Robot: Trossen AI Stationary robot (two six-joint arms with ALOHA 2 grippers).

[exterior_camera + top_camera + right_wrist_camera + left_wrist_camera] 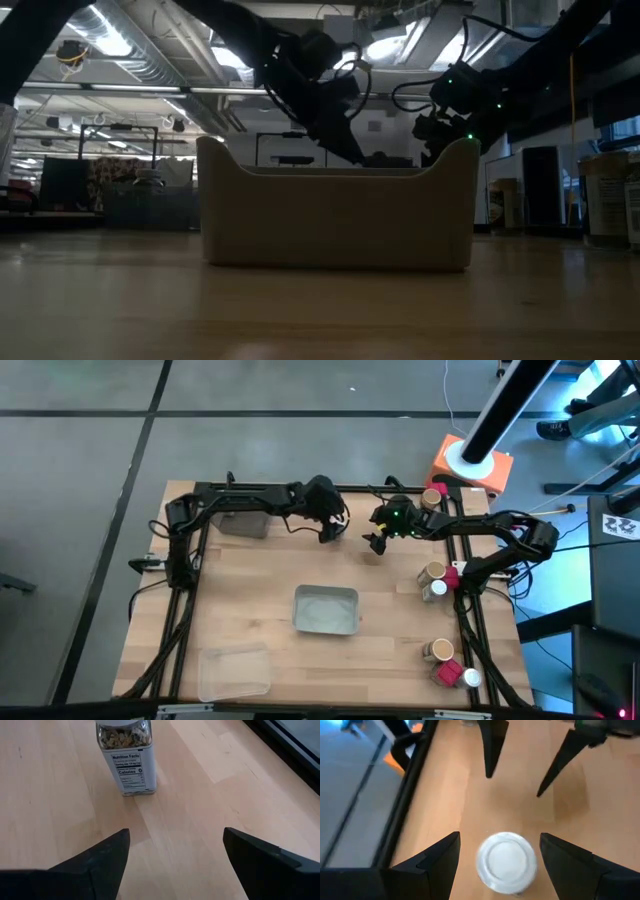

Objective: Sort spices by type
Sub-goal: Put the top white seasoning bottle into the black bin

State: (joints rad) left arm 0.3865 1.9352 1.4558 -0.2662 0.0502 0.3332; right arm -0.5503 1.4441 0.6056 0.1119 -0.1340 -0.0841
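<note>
- Spice jar with a white cap (506,862): it stands upright on the counter (250,620), at the far middle, directly beneath the left hand (500,857). The cap sits between that hand's two fingers, apart from both.
- Left hand: part open and holding nothing. Its fingers flank the cap on either side. I judge that the coming move turns on a straight descent, since the jar's long axis is vertical, though the hand itself is tilted.
- Right hand (378,540): just at 3 o'clock of the left one, wide open and also empty. Its own view looks at the same jar from the side (125,757), a little way ahead of its fingers.
- Nearer arm: the left, since it hangs over the jar while the right only faces it.
- What the views add: the left wrist view gives only the cap from above; the right wrist view shows the clear body, the flaky contents and the nutrition label. In the high view the jar is hidden under the left hand.
- Other spices: tan-lidded, white-capped and red ones (438,580) cluster along the counter's 3 o'clock edge, with more (450,665) toward 5 o'clock.
- Grey tray (326,609): at the counter's centre, apparently empty.
</note>
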